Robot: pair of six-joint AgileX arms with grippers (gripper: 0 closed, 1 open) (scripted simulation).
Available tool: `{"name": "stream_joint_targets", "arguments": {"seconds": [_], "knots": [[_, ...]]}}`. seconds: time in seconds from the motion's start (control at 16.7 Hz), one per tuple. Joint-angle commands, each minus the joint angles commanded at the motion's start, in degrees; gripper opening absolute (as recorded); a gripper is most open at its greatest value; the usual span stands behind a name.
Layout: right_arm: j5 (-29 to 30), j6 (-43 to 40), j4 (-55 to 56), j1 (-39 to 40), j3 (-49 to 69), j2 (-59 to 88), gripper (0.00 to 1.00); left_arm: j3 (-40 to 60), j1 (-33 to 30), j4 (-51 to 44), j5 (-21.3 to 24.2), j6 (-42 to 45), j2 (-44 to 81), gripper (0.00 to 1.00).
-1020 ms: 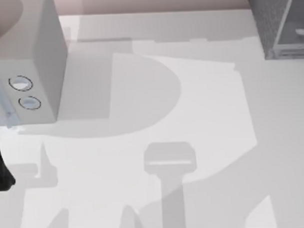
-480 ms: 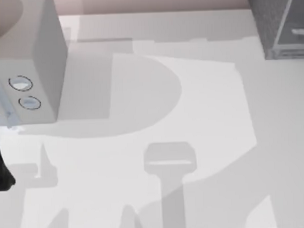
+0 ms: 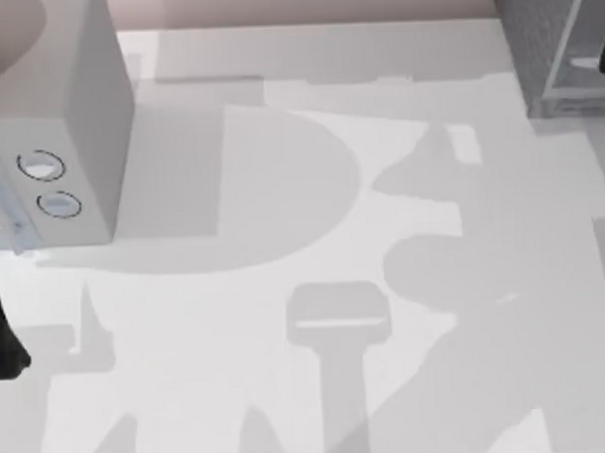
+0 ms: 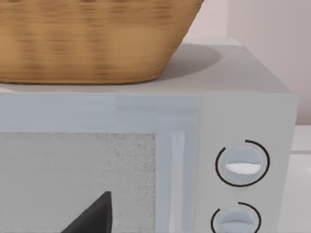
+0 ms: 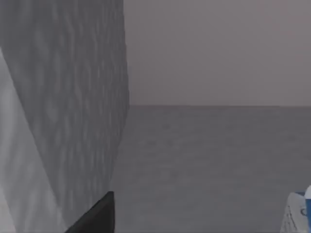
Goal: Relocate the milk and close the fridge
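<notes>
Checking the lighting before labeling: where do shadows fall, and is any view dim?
Top view: soft grey arm-shaped shadows overlap across the table, heaviest at its right side. Left wrist view: the basket shades the microwave top. Right wrist view: dim inside the fridge.

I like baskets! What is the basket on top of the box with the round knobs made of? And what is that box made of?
The basket looks like woven wicker or straw: tan, with ribbed rows. The box looks like smooth painted metal or plastic: flat light grey, no grain. It's hard to say which.
</notes>
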Motion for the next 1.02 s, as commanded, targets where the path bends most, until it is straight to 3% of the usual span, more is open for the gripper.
{"name": "stream_joint_targets", "arguments": {"seconds": [0.66,1.02], "knots": [[4.9,-1.16,-23.31,6.5,-33.11,-73.49,1.0,0.0,0.0,0.0,0.0,0.0,0.0,1.0],[6.35,-1.19,-40.35,5.83,-46.6,-101.09,1.0,0.0,0.0,0.0,0.0,0.0,0.0,1.0]]}}
